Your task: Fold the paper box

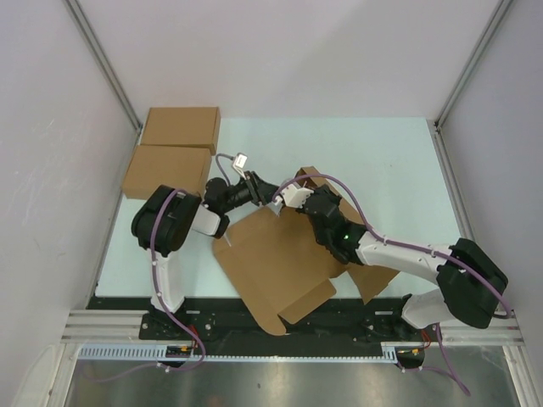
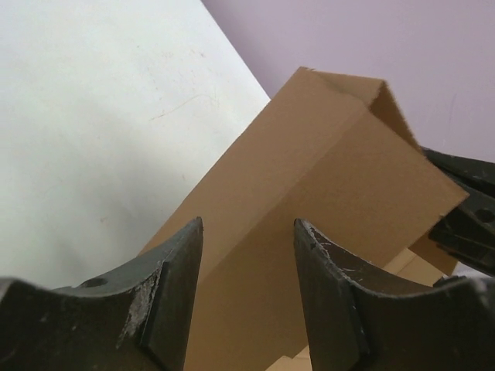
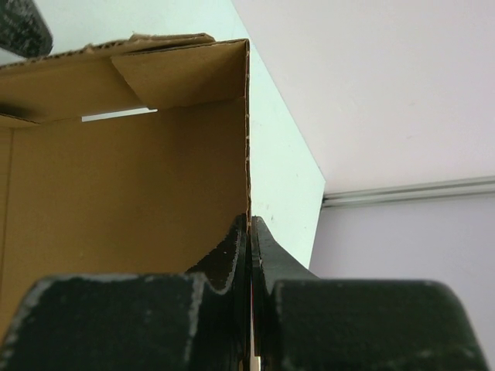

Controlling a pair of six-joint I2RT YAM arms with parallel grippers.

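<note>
The paper box is a large brown die-cut sheet lying mid-table, with one panel raised upright at its far end. My right gripper is shut on the vertical edge of that raised wall, which shows a slit and a folded tab near its top. My left gripper is open, its fingers pointing at the outer face of the raised panel, with nothing pinched between them. Seen from above, the left gripper and right gripper meet at the sheet's far corner.
Two made-up brown flat boxes lie at the table's far left corner, just behind my left arm. The pale table is bordered by grey walls with metal rails. The sheet's near flap overhangs the front edge by the arm bases.
</note>
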